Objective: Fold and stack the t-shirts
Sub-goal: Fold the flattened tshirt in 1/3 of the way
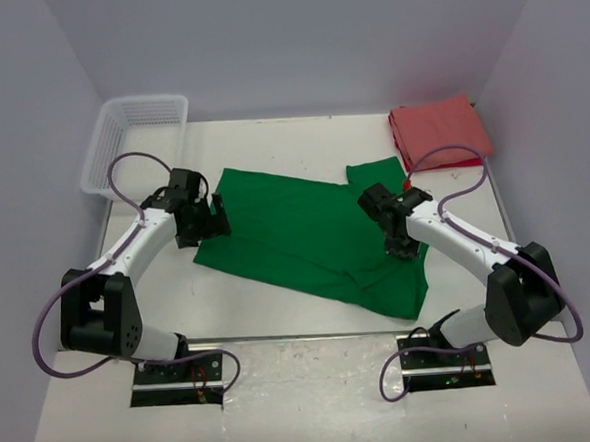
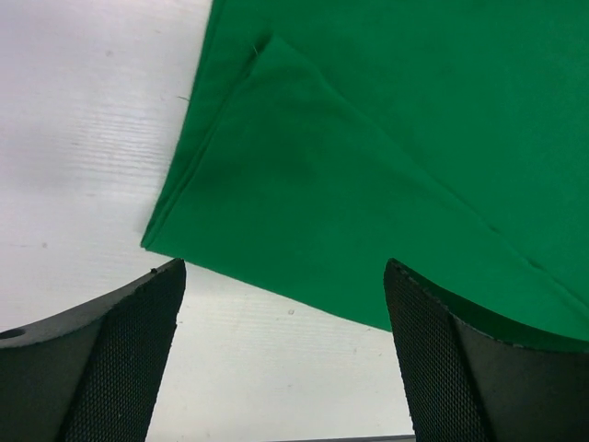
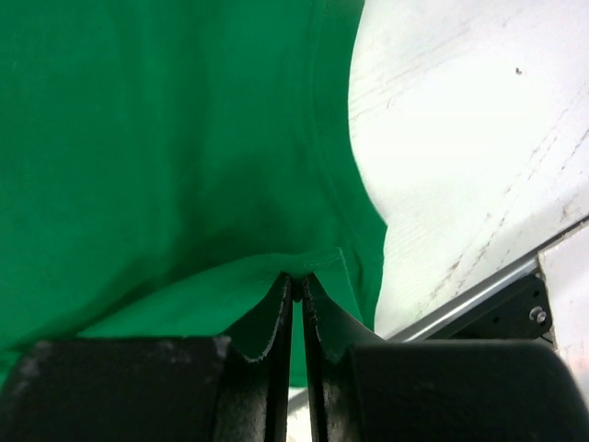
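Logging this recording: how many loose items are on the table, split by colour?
green t-shirt: 1
salmon-red t-shirt: 1
white mesh basket: 1
Total: 3

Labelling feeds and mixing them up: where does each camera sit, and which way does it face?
Top external: above, behind the bases, looking down at the table; both arms show.
Left wrist: on left arm, looking down past open left jaws at the green t-shirt.
Right wrist: on right arm, past right jaws shut on that shirt.
Shared: all show the green t-shirt.
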Motion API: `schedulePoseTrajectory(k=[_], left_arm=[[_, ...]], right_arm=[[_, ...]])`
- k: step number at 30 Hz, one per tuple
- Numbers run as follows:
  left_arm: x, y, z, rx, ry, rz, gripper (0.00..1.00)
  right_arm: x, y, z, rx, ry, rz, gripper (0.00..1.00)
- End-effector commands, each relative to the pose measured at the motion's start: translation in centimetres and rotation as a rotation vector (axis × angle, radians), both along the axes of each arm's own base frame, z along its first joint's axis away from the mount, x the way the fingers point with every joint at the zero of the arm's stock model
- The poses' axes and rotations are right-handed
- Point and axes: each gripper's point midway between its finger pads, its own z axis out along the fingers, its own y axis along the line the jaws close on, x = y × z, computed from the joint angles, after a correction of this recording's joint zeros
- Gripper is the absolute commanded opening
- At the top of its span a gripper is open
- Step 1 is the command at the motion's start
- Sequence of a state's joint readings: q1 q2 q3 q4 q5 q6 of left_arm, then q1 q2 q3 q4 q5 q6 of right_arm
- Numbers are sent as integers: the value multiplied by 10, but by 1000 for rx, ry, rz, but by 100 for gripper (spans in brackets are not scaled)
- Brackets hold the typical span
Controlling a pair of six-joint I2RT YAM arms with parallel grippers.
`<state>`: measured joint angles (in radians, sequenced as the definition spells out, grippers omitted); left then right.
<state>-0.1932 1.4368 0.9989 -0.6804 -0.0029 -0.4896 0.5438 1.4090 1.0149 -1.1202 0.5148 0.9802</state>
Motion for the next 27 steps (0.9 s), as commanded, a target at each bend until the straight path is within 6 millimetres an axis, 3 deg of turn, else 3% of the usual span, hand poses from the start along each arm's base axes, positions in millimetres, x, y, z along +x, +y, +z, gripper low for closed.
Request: schedulePoseTrajectory(k=[1, 7, 9, 12, 13, 14, 15, 17, 20, 22, 26, 27], left_arm=[[5, -15, -7, -70, -27, -29, 88], [-1, -14, -12, -66, -28, -52, 88], [-1, -11, -11, -52, -28, -54, 88], [-1, -8, -8, -38, -35, -47, 88], [0, -8, -7, -35, -40, -45, 88], [2, -8, -4, -34, -54, -43, 88], [5, -5, -2, -21, -63, -34, 88], [10, -3, 2, -12, -77, -26, 88], [22, 4, 7, 31, -96, 7, 88], [31, 12, 4, 82, -89, 33, 85], [47, 13, 6, 111, -78, 41, 75], [49, 10, -2, 104, -54, 32, 73]], right_arm=[[28, -10, 1, -18, -48, -19, 8], [57, -17, -11, -53, -16, -16, 8], [65, -14, -14, -58, -5, -6, 13], [69, -15, -7, -66, -27, -15, 30], [69, -16, -4, -67, -41, -14, 39], [71, -20, 3, -89, -60, -15, 58], [72, -23, 9, -102, -71, -19, 62], [73, -20, 27, -87, -92, 20, 65], [70, 13, 42, 109, -148, 157, 65], [62, 42, 52, 275, -192, 238, 59], [53, 56, 62, 265, -243, 313, 53], [48, 57, 60, 254, -227, 328, 53]])
